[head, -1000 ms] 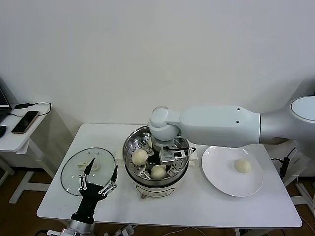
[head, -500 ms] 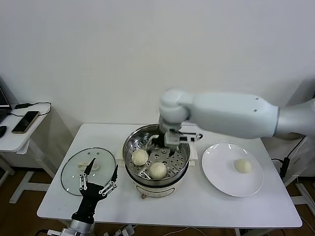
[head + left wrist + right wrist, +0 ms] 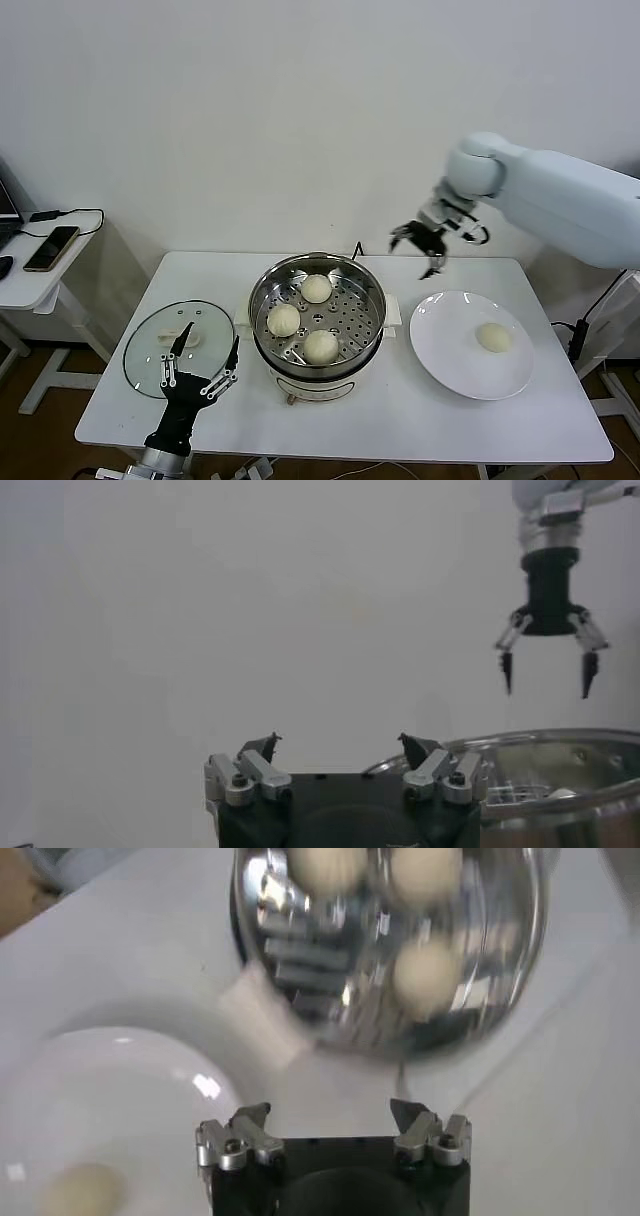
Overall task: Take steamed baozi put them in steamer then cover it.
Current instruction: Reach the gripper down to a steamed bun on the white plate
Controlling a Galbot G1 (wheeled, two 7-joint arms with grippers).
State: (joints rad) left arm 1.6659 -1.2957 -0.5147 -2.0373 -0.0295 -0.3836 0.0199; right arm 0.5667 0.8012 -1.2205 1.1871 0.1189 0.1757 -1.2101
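Head cam: high, facing forward-down over the whole table (image 3: pixel 400 420). Left wrist cam: low, level, facing the wall. Right wrist cam: raised, facing down. All 3 share the steamer (image 3: pixel 318 318) (image 3: pixel 560 770) (image 3: pixel 390 938).

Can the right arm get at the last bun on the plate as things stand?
Probably yes. The right tool hangs open and empty above the table, the bun lies alone on the white plate, and nothing stands between them.

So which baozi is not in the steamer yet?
The lone baozi on the white plate, right of the steamer; the other three sit inside.
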